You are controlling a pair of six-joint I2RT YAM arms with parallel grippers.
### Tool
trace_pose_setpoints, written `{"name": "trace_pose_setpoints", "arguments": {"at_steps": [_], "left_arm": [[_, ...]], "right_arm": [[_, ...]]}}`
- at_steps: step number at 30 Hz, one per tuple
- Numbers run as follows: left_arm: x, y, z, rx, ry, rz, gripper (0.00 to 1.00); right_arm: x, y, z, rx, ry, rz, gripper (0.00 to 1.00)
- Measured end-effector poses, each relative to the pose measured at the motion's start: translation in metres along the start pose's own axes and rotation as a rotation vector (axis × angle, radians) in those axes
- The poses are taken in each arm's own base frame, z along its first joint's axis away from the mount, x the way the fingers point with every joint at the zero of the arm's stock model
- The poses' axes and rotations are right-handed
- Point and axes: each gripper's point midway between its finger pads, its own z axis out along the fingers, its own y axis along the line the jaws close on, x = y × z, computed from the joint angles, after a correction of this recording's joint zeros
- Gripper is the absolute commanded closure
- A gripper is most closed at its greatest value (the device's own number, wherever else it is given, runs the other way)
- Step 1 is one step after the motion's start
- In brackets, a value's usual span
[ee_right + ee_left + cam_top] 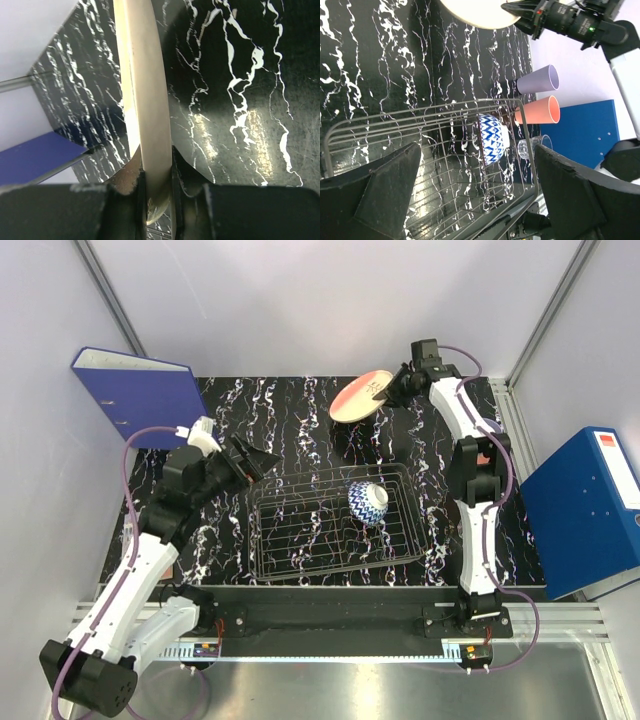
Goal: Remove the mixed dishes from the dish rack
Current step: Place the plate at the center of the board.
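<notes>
While the right claw (394, 389) grips the large pink plate (360, 398) edgewise, the left claw (260, 462) gapes wide beside the dark wire dish rack (300, 532).

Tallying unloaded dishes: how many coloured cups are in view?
2: lavender cup and pink cup, side by side past the rack's right end, beside the glass. The right arm largely hides them from above.
</notes>
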Motion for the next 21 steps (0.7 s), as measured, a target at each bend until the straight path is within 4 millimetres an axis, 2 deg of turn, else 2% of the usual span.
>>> {"name": "trace_pose_setpoints", "arguments": {"at_steps": [12, 16, 17, 18, 20, 21], "left_arm": [[0.016, 0.013, 0.013, -0.018, 0.062, -0.03, 0.01], [0.021, 0.019, 0.016, -0.025, 0.076, -0.043, 0.01], [0.023, 0.02, 0.016, -0.027, 0.078, -0.047, 0.01], [0.024, 0.021, 0.016, -0.029, 0.082, -0.05, 0.01], [0.026, 0.022, 0.016, -0.031, 0.086, -0.054, 0.01], [0.026, 0.023, 0.017, -0.031, 0.088, -0.054, 0.01]], "right_arm": [[0.013, -0.029, 0.025, 0.069, 0.048, 0.007, 1.0], [0.012, -0.028, 0.028, 0.058, 0.051, 0.003, 1.0], [0.012, -0.028, 0.028, 0.059, 0.051, 0.001, 0.96], [0.012, -0.028, 0.028, 0.06, 0.051, -0.001, 0.87], [0.012, -0.028, 0.028, 0.06, 0.051, -0.002, 0.78], [0.012, -0.028, 0.028, 0.061, 0.051, -0.002, 0.7]]}}
